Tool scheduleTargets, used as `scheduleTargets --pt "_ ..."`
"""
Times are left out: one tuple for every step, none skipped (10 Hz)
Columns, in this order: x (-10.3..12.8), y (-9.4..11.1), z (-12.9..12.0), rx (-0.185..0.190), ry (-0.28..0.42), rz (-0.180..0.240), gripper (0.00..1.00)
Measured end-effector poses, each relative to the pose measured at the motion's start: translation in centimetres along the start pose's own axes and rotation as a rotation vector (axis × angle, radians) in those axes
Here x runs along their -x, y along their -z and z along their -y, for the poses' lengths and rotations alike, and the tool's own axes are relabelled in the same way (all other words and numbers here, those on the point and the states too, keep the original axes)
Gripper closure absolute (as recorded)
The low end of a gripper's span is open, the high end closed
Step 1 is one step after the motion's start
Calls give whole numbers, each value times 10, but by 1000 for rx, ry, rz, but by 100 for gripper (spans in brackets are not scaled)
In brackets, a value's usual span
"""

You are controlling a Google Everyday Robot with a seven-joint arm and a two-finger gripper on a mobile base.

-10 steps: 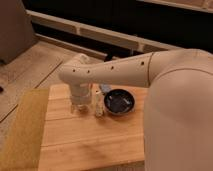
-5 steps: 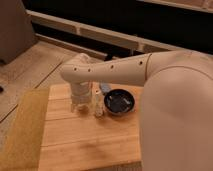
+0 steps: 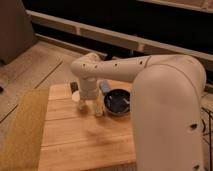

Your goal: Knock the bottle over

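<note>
The bottle is slim and pale cream with a yellowish band. It stands upright on the wooden table, just left of the dark bowl. My gripper hangs down from the white arm's wrist, close against the bottle's left side. I cannot tell if it touches the bottle. The arm hides the table's far middle.
A short white cup-like cylinder stands just left of the gripper. A small dark block is behind it and a grey-blue object is behind the bottle. A yellowish mat lies left of the table. My arm's big white body fills the right side.
The wrist and gripper have shifted slightly to the right, closer to the bottle. The bottle still stands upright in the same place.
</note>
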Motion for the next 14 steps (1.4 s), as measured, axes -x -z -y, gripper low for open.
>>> scheduleTargets --pt "16 8 1 -23 47 81 35" --pt "25 16 -3 -38 100 144 35" --pt "29 21 -6 -41 132 177 35" --pt "36 30 -10 -50 192 238 35" --pt "38 33 -13 -46 212 258 35" --pt "40 36 -15 -33 234 284 35" --pt "42 36 -11 -28 238 295 35" --pt "44 37 -6 -26 241 302 35" --pt "45 37 -2 -26 247 307 35" --pt "46 39 2 -26 256 311 35" --pt "48 41 8 -36 268 312 35" --pt "51 44 16 -52 273 308 35" --pt "54 45 23 -63 274 305 35" --pt "60 47 39 -106 274 287 35"
